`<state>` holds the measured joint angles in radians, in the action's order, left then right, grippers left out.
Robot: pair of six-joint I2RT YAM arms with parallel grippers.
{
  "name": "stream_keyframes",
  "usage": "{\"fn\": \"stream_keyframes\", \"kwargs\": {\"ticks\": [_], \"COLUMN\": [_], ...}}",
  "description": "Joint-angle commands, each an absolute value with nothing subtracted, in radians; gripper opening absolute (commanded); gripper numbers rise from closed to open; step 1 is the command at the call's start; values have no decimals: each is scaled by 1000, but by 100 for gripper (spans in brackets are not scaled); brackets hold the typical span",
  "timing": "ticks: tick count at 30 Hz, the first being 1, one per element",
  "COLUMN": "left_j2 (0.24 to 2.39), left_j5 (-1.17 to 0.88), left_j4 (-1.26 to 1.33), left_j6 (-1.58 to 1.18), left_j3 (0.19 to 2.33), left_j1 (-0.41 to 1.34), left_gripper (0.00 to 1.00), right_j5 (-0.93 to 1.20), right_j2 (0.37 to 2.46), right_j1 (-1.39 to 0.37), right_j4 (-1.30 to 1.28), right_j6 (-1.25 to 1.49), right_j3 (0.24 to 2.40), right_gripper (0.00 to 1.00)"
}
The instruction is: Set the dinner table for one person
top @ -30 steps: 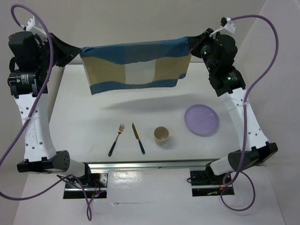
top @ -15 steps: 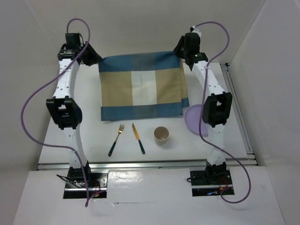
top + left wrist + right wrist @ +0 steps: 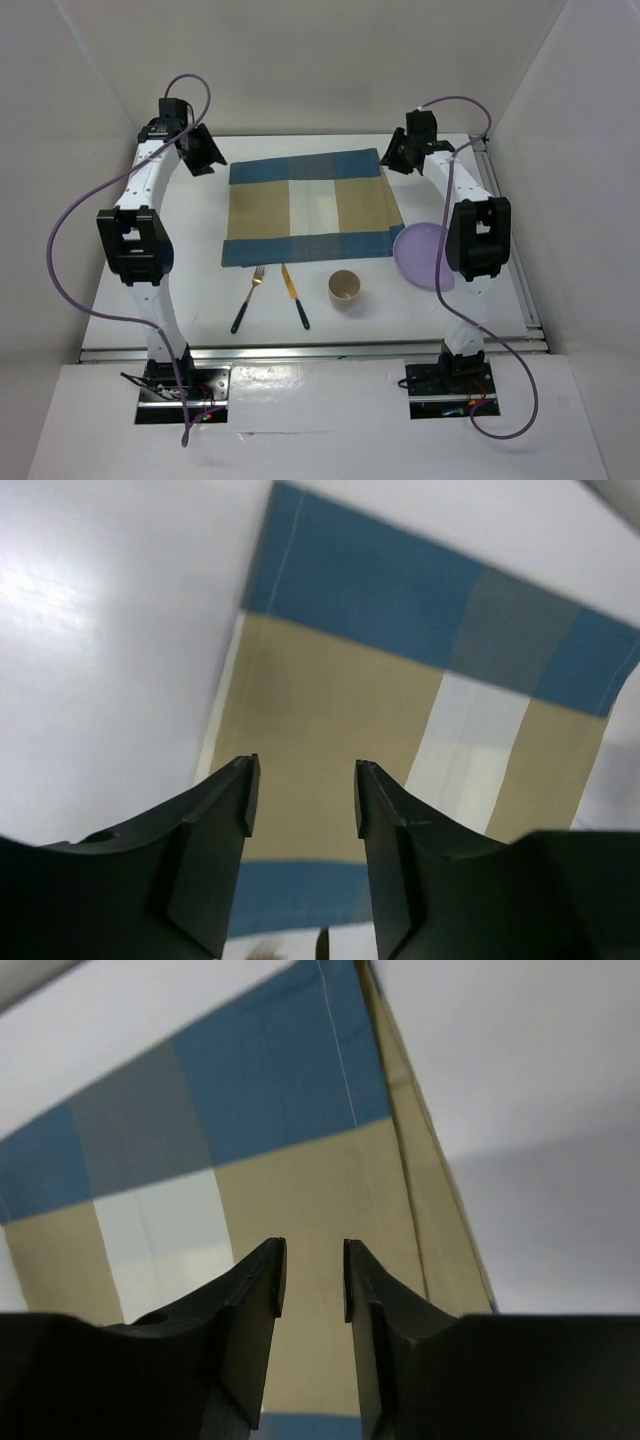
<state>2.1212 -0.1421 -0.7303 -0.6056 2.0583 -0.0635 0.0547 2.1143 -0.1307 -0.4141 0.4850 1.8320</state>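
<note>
The blue-and-tan striped placemat (image 3: 310, 208) lies flat on the white dinner table (image 3: 190, 260), toward the back middle. My left gripper (image 3: 212, 162) hovers off its far left corner, open and empty. In the left wrist view the gripper (image 3: 303, 795) has only the placemat (image 3: 400, 700) beneath it. My right gripper (image 3: 391, 162) is by the far right corner, open with a narrower gap and nothing in it. The right wrist view shows the gripper (image 3: 314, 1275) above the placemat (image 3: 250, 1160), whose right edge is folded over.
In front of the placemat lie a gold fork (image 3: 248, 298) and a knife (image 3: 295, 296), both with dark handles. A tan cup (image 3: 345, 288) stands to their right. A purple plate (image 3: 418, 255) sits beside the placemat's right edge, partly behind my right arm.
A second ago both grippers held the placemat stretched in the air. It has come down flat on the table, both grippers have let go and opened, and the arms reach to the far side.
</note>
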Motion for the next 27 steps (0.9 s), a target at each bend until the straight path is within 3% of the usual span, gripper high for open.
{"fn": "stream_keyframes", "kwargs": {"ticks": [1,5,9,15,27], "left_j2": [2013,2012,2078,2178,2350], "left_j5": [-161,-219,-204,-150,-75], "left_j4": [-749,-681,-681,-687,-848], "left_j6": [-566,-566,-578,-589,-571], "left_j3": [1878,1646,1617,1647,1997], "left_j1": [-9,31,57,57,-37], "left_gripper": [57,49,43,44,44], "right_j5": [110,121,121,156,210], "right_j2": [2034,2059,2071,2105,2215], "right_j1": [-147,-156,-166,-198,-304], "right_j4": [-373,-428,-439,-419,-453], "right_j6": [480,471,471,471,489], "right_j3": [1718,1648,1591,1510,1600], "right_gripper": [40,17,5,4,1]}}
